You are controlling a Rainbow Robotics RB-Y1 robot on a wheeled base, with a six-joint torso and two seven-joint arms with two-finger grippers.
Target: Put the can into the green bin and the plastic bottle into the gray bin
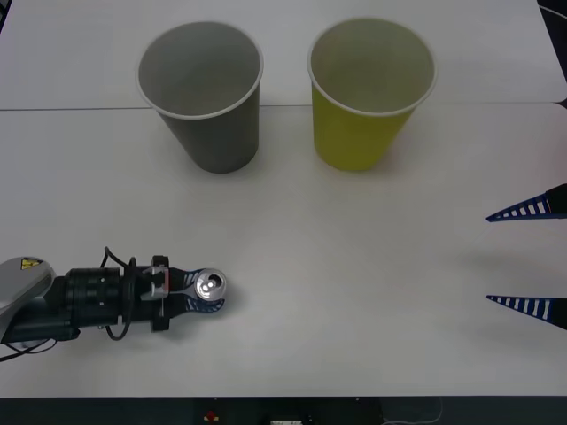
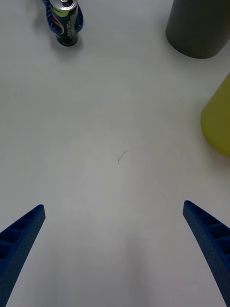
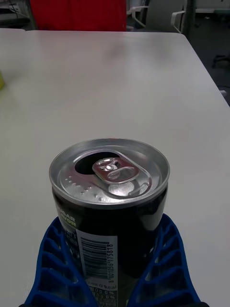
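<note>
Front view: the left gripper (image 1: 205,295) clasps the upright can (image 1: 211,285) at near left; the right gripper (image 1: 524,257) waits spread wide at right.

White table (image 1: 354,266) — beyond it, a red panel (image 3: 76,14) and white chairs (image 3: 158,14).

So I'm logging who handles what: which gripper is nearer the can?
Left. The left gripper is closed around the can at the table's near left. The right gripper hangs open at the far right edge, well away.
</note>
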